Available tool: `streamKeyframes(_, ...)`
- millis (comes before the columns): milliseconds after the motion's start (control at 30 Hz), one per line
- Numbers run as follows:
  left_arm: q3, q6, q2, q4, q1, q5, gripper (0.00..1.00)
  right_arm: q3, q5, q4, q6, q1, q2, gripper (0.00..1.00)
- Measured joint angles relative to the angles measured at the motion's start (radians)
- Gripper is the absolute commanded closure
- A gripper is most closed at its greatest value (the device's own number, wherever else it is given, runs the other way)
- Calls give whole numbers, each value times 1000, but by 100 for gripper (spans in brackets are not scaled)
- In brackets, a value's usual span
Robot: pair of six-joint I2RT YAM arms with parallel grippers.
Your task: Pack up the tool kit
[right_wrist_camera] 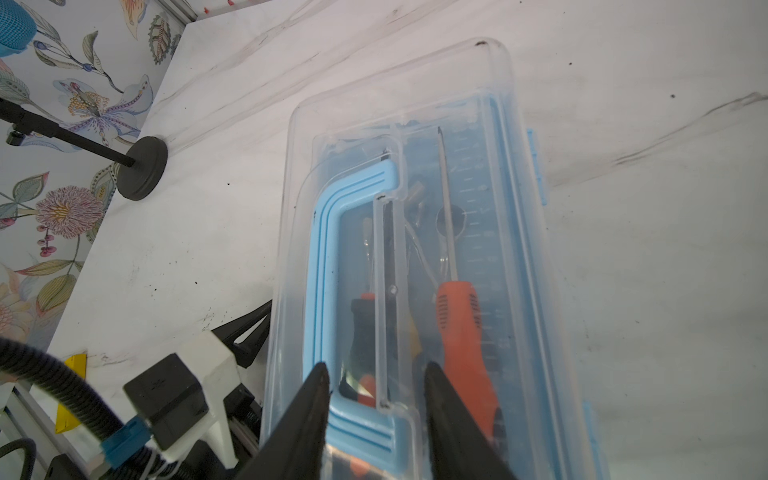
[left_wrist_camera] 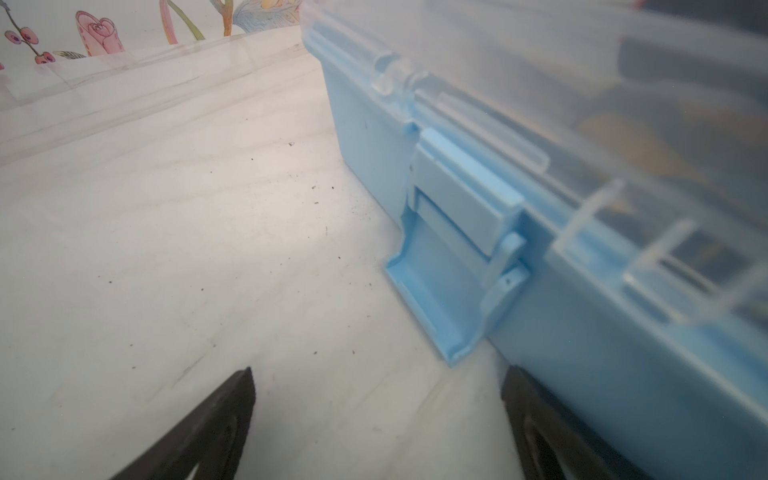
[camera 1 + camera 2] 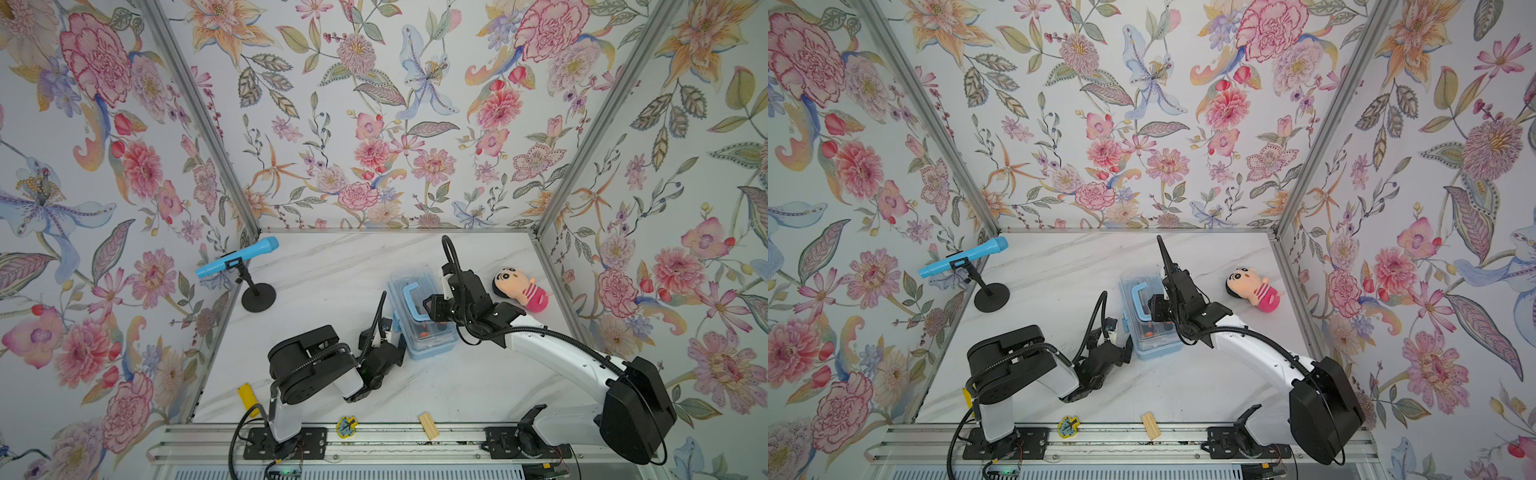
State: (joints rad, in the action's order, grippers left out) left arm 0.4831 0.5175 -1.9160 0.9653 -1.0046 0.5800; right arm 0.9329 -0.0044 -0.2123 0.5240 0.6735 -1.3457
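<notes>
Left gripper (image 2: 378,372): fingers were spread wide, low over the table (image 3: 332,270), one just beside the tool box (image 3: 415,282) base.
Tool box: sat mid-frame in both top views, clear lid down, orange screwdriver (image 1: 465,332) inside.
Right gripper (image 1: 376,365): fingers stood astride the blue handle (image 1: 328,249) end; a pinch could not be told.

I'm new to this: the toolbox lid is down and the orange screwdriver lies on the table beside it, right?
Not quite. The lid is down, but the orange screwdriver lies inside the toolbox, under that clear lid; the right wrist view shows it.
</notes>
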Motion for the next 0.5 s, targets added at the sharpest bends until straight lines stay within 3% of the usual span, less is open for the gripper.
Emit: streamKeyframes(500, 22, -39, -13, 2, 53, -4, 4, 0, 0, 0, 1, 0, -1, 62)
